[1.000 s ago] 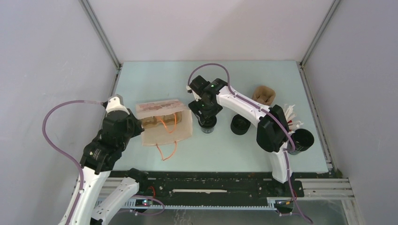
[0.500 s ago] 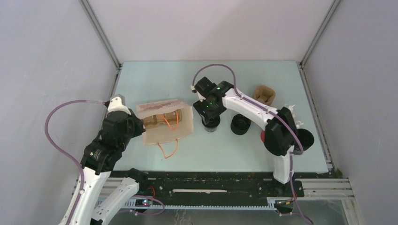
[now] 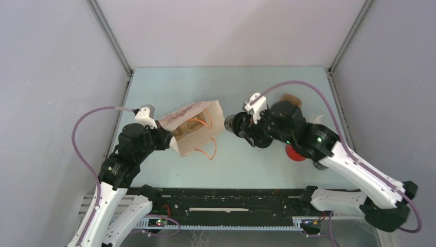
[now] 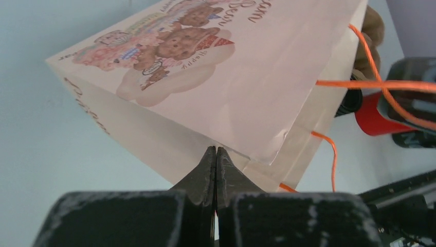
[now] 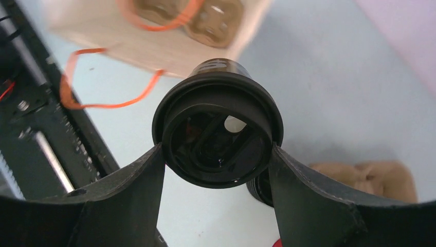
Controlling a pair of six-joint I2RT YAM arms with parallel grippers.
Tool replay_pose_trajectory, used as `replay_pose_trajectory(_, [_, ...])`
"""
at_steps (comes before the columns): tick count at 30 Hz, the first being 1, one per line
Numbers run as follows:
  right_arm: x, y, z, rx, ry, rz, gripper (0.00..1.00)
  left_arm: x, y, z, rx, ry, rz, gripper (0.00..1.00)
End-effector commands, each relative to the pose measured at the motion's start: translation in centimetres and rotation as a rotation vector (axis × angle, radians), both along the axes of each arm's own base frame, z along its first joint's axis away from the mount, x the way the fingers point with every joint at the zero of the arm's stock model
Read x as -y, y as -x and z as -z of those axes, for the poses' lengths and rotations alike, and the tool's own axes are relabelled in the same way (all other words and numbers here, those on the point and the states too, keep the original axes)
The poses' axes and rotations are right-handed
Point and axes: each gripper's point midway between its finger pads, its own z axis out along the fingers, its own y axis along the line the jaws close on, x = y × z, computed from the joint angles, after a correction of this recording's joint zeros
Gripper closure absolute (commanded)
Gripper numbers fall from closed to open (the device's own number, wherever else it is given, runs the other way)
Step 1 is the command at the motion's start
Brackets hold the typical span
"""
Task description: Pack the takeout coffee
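Note:
The takeout coffee (image 3: 231,123), a black lidded cup, hangs above the table on its side, its base toward the bag's mouth. My right gripper (image 3: 239,124) is shut on it. In the right wrist view the coffee (image 5: 218,131) sits between both fingers (image 5: 146,177), lid facing the camera. The printed paper bag (image 3: 198,123) is tilted with its mouth to the right, and a brown pulp carrier (image 3: 186,129) shows inside. My left gripper (image 3: 172,143) is shut on the bag's lower edge; the left wrist view has the gripper (image 4: 216,152) pinching the bag (image 4: 216,77).
A second black cup (image 3: 263,141) stands on the table under my right arm. A red cup (image 3: 294,152) is partly hidden behind that arm, and a brown carrier (image 3: 290,98) lies beyond it. Orange bag handles (image 3: 210,152) hang above the table. Grey walls enclose three sides.
My right arm lifted the coffee off the table, tipped it sideways and swung round to face the bag. My left gripper turned the bag, so its mouth now faces further right.

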Motion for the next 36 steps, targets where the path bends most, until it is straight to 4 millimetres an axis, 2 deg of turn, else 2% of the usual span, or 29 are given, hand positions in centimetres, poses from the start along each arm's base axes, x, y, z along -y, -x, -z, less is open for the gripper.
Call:
replay_pose_trajectory(1, [-0.9,3.2,-1.4,0.221,0.089,-0.286,0.78,2.2,-0.8,-0.8,0.072,0.022,0.13,1.0])
replay_pose_trajectory(4, [-0.8,3.8,-2.8,0.35,0.142,-0.308,0.81,1.8,-1.0,0.2,0.036,0.01,0.104,1.0])
replay_pose_trajectory(7, [-2.0,5.4,-3.2,0.421,0.159,-0.445,0.81,0.6,-0.5,1.2,-0.045,-0.01,0.028,1.0])
replay_pose_trajectory(12, [-6.2,7.2,-3.4,0.584,0.202,-0.649,0.83,-1.0,0.3,2.1,-0.103,-0.031,-0.064,1.0])
replay_pose_trajectory(15, [-8.4,7.3,-3.5,0.674,0.241,-0.692,0.92,-1.4,0.8,2.4,-0.091,-0.034,-0.072,1.0])
replay_pose_trajectory(21, [-11.7,8.3,-2.6,0.67,0.268,-0.808,0.92,-0.7,1.2,2.7,-0.078,-0.011,-0.026,1.0])
replay_pose_trajectory(25, [-12.7,9.4,-1.3,0.636,0.304,-0.876,0.91,-0.8,1.2,3.3,-0.094,-0.009,-0.042,1.0])
replay_pose_trajectory(28, [-13.1,10.6,-1.1,0.594,0.298,-0.917,0.91,-1.0,1.1,3.3,-0.092,-0.009,-0.055,1.0])
replay_pose_trajectory(32, [-13.0,9.3,-1.1,0.606,0.324,-0.85,0.91,-0.8,1.2,3.3,-0.083,-0.001,-0.048,1.0])
replay_pose_trajectory(36, [-14.7,6.9,-0.6,0.669,0.395,-0.773,0.92,-0.7,1.2,3.5,-0.072,0.009,-0.037,1.0])
